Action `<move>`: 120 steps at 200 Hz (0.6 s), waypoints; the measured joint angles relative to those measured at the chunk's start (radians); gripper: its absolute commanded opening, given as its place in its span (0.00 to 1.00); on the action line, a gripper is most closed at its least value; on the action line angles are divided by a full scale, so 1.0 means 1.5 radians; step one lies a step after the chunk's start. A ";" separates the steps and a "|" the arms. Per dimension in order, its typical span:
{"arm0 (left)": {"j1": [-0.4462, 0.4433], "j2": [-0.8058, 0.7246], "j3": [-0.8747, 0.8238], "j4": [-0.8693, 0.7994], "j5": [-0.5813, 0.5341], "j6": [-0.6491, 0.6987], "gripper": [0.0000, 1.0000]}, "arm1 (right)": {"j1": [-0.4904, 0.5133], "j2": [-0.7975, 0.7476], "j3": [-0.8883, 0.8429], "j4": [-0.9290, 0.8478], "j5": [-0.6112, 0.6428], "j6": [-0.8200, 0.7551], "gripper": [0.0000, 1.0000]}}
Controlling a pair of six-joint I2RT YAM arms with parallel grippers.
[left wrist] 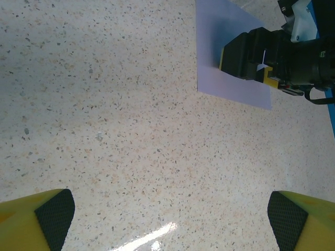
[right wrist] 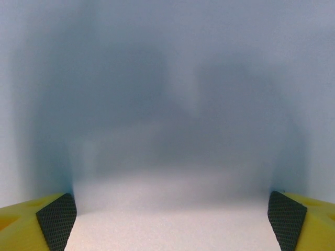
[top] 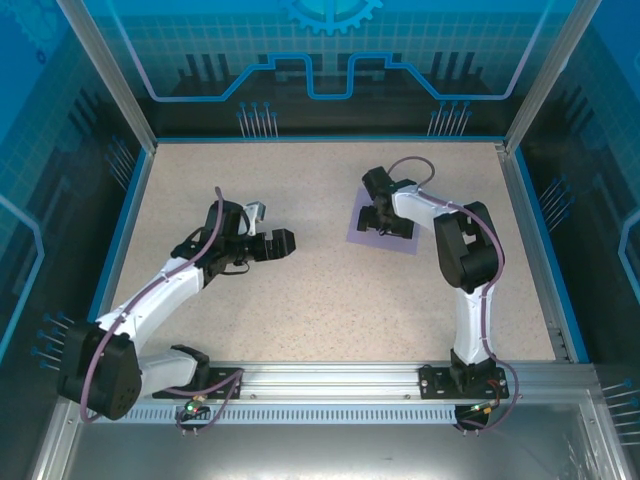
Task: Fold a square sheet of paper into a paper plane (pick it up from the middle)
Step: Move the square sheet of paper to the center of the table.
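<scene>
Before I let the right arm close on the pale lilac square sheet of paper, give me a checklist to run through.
1. The pale lilac square sheet of paper lies flat and unfolded on the speckled table: ok.
2. The right gripper is open: ok.
3. It is above the sheet: ok.
4. It is exactly over the sheet's middle: cannot tell.
5. Its fingertips touch the paper: cannot tell.
6. The left gripper is open and away from the sheet: ok.
</scene>
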 measured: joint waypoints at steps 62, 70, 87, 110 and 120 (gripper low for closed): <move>0.000 0.006 0.000 0.004 0.000 0.000 0.99 | 0.076 -0.044 -0.075 0.040 0.008 0.003 0.97; 0.000 0.006 0.000 0.004 0.000 0.000 0.99 | 0.091 -0.054 -0.091 0.045 0.008 0.006 0.97; 0.000 0.006 0.000 0.005 0.000 0.000 0.99 | 0.122 -0.073 -0.119 0.055 0.009 0.013 0.97; 0.000 0.006 0.000 0.004 0.000 0.000 0.99 | 0.162 -0.093 -0.152 0.069 0.009 0.027 0.97; 0.000 0.006 0.000 0.004 0.000 0.000 0.99 | 0.180 -0.101 -0.164 0.072 0.009 0.034 0.97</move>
